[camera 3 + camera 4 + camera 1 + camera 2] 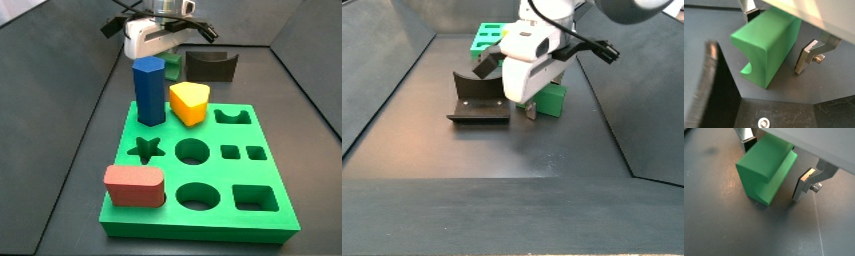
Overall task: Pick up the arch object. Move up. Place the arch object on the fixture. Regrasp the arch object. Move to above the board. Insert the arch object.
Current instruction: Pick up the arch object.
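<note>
Dark floor, jaws astride arch object [764,173].

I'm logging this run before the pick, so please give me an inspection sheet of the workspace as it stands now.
Surface: dark grey floor, bare around the block.
Arch object: green, standing on the floor between the fingers; contact cannot be told.
Fixture: on the floor beside the gripper, notch empty.
Board: arch hole unfilled.
Clutter: blue prism, yellow block and red block on the board.
Gripper: low over the floor, straddling the arch object, jaws apart.
Cables: black cable at the wrist.
Surroundings: dark walls.
</note>
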